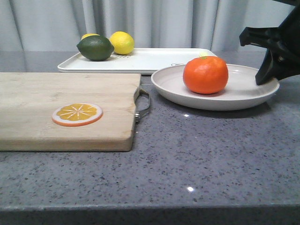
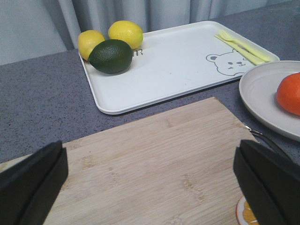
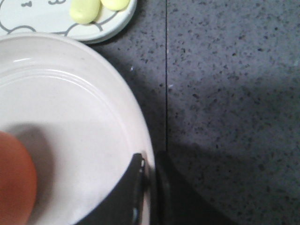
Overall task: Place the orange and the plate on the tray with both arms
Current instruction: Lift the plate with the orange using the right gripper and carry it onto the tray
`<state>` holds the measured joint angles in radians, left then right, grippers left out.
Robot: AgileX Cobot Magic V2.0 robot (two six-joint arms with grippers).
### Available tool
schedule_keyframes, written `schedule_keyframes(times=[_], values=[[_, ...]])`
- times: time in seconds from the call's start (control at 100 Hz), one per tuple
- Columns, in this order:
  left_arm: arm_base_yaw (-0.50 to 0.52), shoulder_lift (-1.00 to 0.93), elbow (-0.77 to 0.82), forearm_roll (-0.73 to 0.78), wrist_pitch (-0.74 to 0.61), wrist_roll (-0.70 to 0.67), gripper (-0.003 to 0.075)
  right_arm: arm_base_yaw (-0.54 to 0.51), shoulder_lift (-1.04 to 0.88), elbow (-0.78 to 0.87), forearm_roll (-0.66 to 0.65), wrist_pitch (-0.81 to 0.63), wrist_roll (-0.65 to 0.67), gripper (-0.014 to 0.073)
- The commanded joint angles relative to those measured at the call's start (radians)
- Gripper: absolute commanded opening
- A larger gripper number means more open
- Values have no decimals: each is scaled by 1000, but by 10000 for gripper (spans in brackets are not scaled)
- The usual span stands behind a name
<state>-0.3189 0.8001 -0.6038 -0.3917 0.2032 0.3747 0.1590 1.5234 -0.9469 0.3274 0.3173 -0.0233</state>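
Observation:
The orange sits in the off-white plate, which stands on the counter just in front of the white tray. My right gripper is shut on the plate's right rim; the right wrist view shows one finger inside the rim and one outside it. The orange shows blurred there and at the edge of the left wrist view. My left gripper is open and empty above the wooden cutting board; it is out of the front view.
A lime and two lemons lie on the tray's far left; a pale yellow fork lies at its right end. An orange slice disc lies on the cutting board, whose metal handle nears the plate.

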Motion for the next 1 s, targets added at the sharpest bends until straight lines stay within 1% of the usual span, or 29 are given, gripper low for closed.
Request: schedule_keyframes(times=[0.0,0.1,0.23,0.45,0.64,0.88,0.99], values=[[3,-4,-27,-8,-78,-3,691,0,-34,-39,-11,-11,-15,-67],[3,-4,-27,-8,-78,-3,691,0,-41,-74,-1,33,-15,-67],[3,-4,-27,-8,-78,-3,691,0,-46,-157,-1,90,-15,-67],[3,-4,-27,-8,-78,-3,691,0,-21,-323,-1,100,-15,-67],[3,-4,-27,-8,-78,-3,691,0,124,-515,8,132,-15,-67],[3,-4,-25,-8,-78,-3,691,0,347,-778,68,145,-15,-67],[3,-4,-25,-8,-78,-3,691,0,444,-906,100,172,-15,-67]])
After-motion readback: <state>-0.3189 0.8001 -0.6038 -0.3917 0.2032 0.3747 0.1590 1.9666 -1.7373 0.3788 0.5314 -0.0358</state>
